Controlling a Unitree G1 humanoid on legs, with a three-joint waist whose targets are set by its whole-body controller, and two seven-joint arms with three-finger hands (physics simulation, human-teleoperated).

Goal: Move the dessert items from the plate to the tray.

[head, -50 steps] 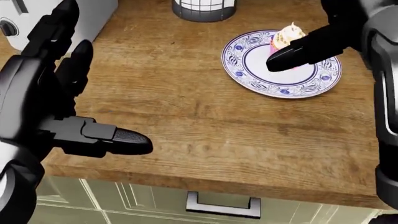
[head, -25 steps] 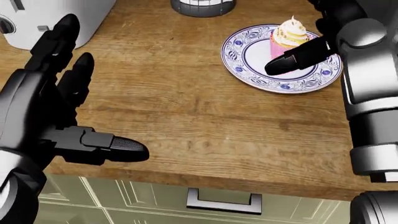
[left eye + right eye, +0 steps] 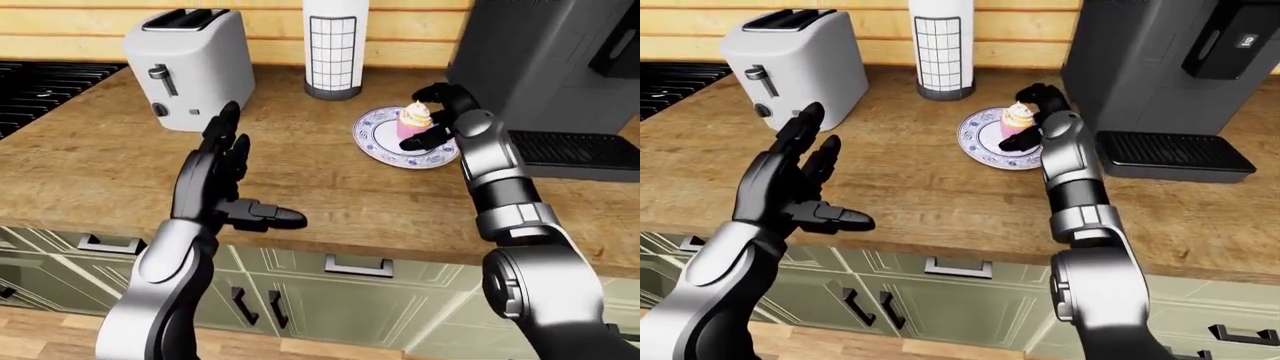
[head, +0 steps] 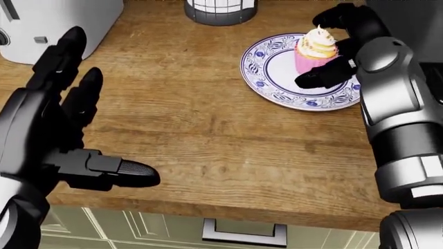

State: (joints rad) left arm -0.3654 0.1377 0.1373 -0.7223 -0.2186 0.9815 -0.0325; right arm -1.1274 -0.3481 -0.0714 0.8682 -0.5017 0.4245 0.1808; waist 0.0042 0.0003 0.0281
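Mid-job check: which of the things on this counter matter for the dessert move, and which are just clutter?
Job things:
cupcake
plate
right hand, fingers standing around the cupcake
No tray shows in any view.

Just lying about:
toaster
white grid-patterned canister
dark machine
left hand, open and idle

Upright pink-cased cupcake (image 4: 316,50) with swirled cream frosting, on blue-patterned white plate (image 4: 271,78) on the wooden counter (image 4: 207,135).

wooden counter (image 3: 300,187) with toaster (image 3: 190,67), gridded white cylinder (image 3: 334,49), patterned plate (image 4: 277,78), dark machine (image 3: 1160,82)
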